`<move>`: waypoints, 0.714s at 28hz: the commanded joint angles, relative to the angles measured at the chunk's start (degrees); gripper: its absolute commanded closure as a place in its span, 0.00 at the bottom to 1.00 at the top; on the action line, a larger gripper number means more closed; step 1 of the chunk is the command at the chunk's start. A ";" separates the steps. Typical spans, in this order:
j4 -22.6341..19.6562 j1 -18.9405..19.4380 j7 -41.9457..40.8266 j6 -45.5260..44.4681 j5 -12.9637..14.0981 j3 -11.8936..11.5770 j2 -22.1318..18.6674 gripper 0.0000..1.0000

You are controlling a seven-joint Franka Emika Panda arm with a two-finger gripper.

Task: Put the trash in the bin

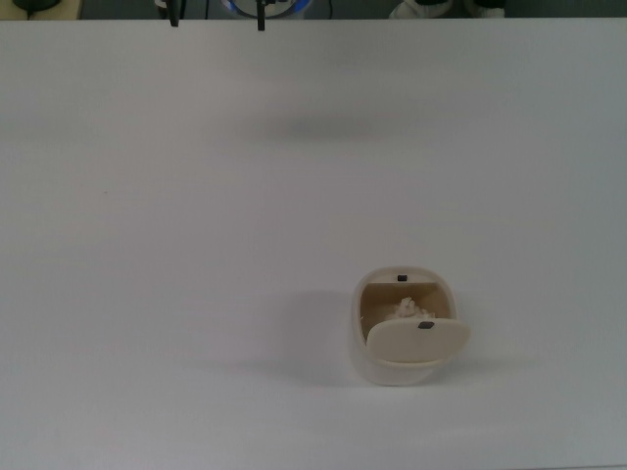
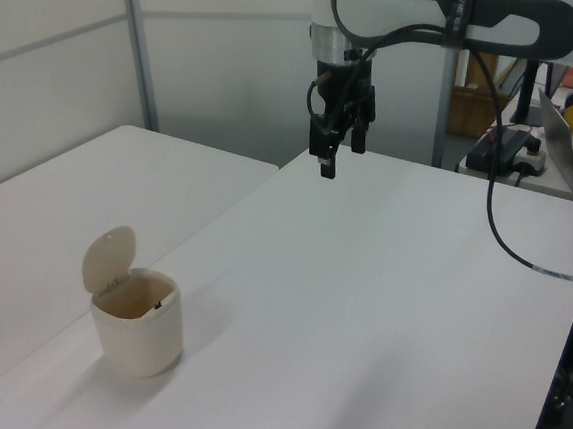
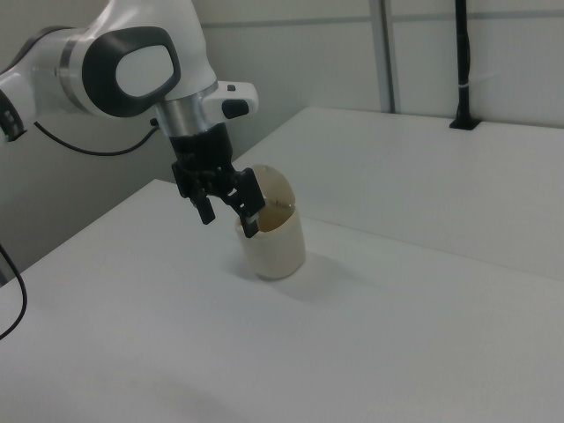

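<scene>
The gripper (image 2: 330, 158) hangs in the air above the far end of the table (image 2: 378, 313), its two fingers spread apart with nothing between them; in the top view only the finger tips (image 1: 174, 17) poke in at the upper edge. From there the bin (image 1: 402, 325) lies well apart, toward the lower right in the top view and toward the lower left in the left view, standing upright on the bare tabletop. In the right view the gripper (image 3: 229, 210) overlaps the bin (image 3: 275, 240), but that is only the line of sight, since the other two views show a wide gap between them. The bin's oval lid (image 1: 417, 340) is swung open, tilted up at the side nearer the top view's bottom, so the mouth faces up. Inside it, against the tan lining, sits the trash (image 1: 406, 309), a small pale crumpled wad, already below the rim. Judged from this, the task's thing is where it belongs, nothing is left on the table to fetch, and no move back toward the bin seems called for.
</scene>
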 commanded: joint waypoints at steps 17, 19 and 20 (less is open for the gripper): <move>-0.93 6.09 0.68 -0.46 2.94 -7.17 -1.19 0.00; -0.93 6.18 0.68 -0.46 2.94 -7.17 -1.19 0.00; -0.93 6.18 0.68 -0.55 2.94 -7.17 -1.19 0.00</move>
